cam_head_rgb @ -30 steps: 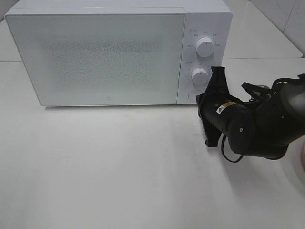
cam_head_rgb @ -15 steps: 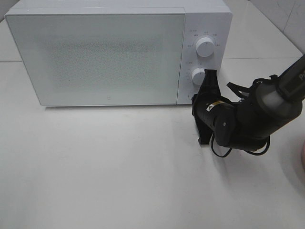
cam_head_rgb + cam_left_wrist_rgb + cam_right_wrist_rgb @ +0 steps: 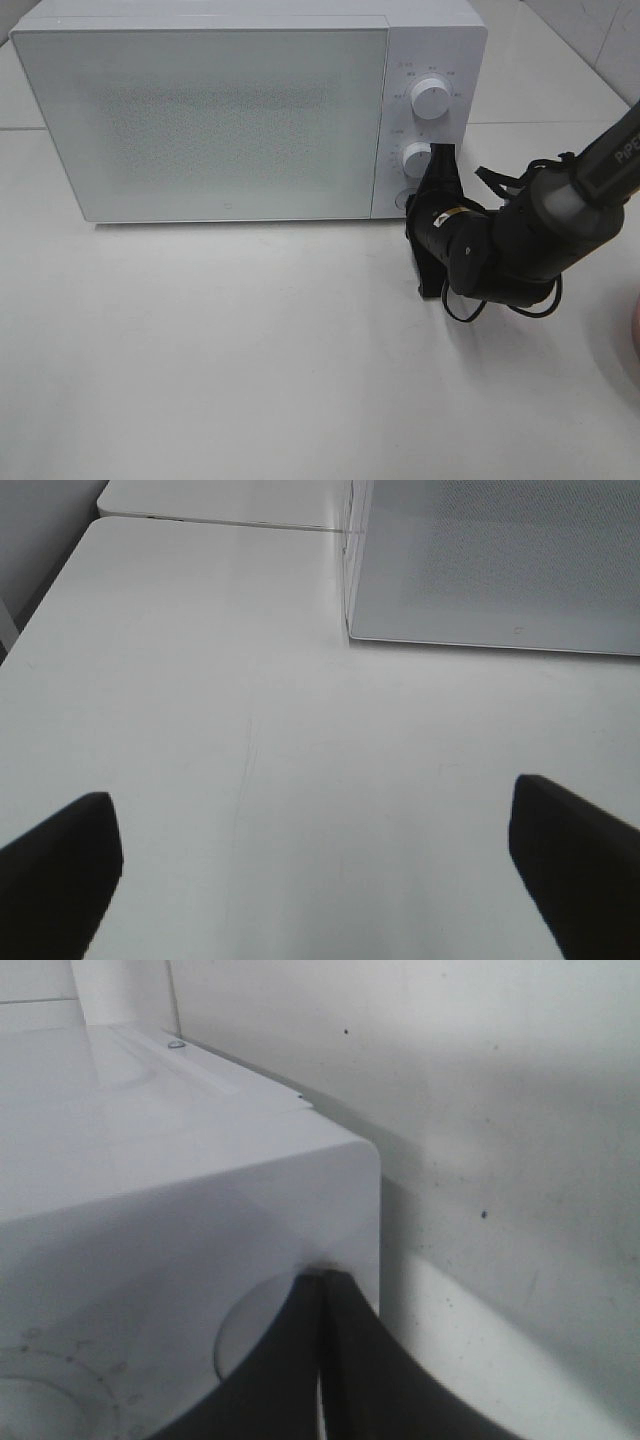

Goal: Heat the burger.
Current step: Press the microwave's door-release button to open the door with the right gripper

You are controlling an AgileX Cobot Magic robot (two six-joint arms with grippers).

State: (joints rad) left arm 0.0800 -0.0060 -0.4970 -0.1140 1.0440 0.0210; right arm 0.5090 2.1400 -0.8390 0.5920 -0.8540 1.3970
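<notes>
Moving in since the earlier frame, the right arm is now sitting closer to the microwave's (image 3: 220, 110) lower right corner.

From the high camera, the right gripper (image 3: 413, 205) is pointing at the control panel just below the lower knob (image 3: 418, 158), with the upper knob (image 3: 430, 98) clear above it. The microwave door is standing shut, and its frosted front is hiding whatever is inside. The microwave is resting on the white desk (image 3: 250, 350). A pink sliver (image 3: 636, 330) is showing at the right border. The burger is appearing nowhere in this view, so I cannot tell where it is.

In the left wrist view, the left gripper (image 3: 310, 790) is hovering over the bare desk (image 3: 200, 680) with its jaws spread wide and nothing between them. The microwave's front corner (image 3: 500, 560) is lying ahead of it.

In the right wrist view, the right gripper (image 3: 323, 1278) is closed, its two fingers pressed together with nothing between them. Their tips are touching the round button (image 3: 250, 1320) at the microwave's corner (image 3: 200, 1190), and the desk (image 3: 500, 1110) is showing beside that corner.
</notes>
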